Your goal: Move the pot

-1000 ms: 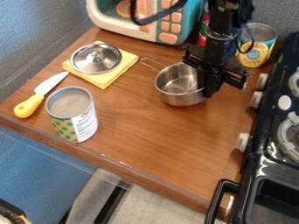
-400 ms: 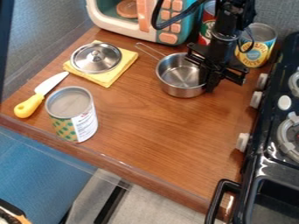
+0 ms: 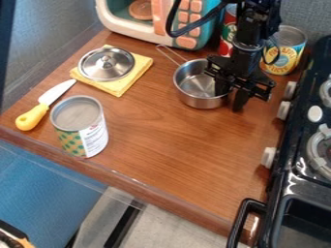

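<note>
The small steel pot (image 3: 196, 86) rests upright on the wooden counter, right of centre in the upper half, its wire handle pointing to the upper left. At the pot's right side hangs the black gripper (image 3: 231, 100), open, its fingers apart. One finger (image 3: 221, 87) is at the inside of the rim and the other (image 3: 240, 100) stands outside the wall. The gripper covers the right part of the rim.
A metal lid (image 3: 107, 64) lies on a yellow cloth (image 3: 123, 87). An open can (image 3: 81, 127) and a yellow-handled knife (image 3: 32, 117) are at left. Cans (image 3: 284, 50) and a toy microwave (image 3: 119, 22) stand behind; the stove (image 3: 300, 179) borders the right.
The pot has moved toward the back of the counter since the first frame, and its handle has turned slightly. The gripper moved back with it, and its fingers have since spread apart.
</note>
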Controlling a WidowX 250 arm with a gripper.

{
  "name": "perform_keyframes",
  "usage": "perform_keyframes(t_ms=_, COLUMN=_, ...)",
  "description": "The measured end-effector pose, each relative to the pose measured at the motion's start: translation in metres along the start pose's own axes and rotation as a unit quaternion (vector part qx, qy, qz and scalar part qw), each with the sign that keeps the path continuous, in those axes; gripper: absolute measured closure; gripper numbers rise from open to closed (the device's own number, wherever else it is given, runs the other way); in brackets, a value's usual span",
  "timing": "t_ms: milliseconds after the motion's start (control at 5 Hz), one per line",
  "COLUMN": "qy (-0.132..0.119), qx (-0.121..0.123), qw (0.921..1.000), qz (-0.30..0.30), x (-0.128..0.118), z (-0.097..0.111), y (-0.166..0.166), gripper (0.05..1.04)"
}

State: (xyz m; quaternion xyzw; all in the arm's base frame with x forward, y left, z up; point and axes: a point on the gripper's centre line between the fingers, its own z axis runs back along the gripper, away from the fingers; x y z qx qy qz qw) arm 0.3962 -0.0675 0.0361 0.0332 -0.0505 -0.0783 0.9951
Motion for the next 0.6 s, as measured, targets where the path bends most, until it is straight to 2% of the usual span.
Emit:
perform_keyframes(t_ms=200, qy=-0.026, qx=-0.006, qw=0.9996, qz=-0.001, x=-0.001, z=0.029, y=0.005, gripper=0.198)
perform_keyframes(t_ms=400, qy=-0.033, qx=-0.019, qw=0.9993, qz=0.007, x=-0.012, z=0.046, y=0.013, gripper=0.074)
perform_keyframes(t_ms=600, qy=-0.023, qx=-0.02, qw=0.9995, qz=-0.003, x=-0.02, z=0.048, y=0.021, gripper=0.078)
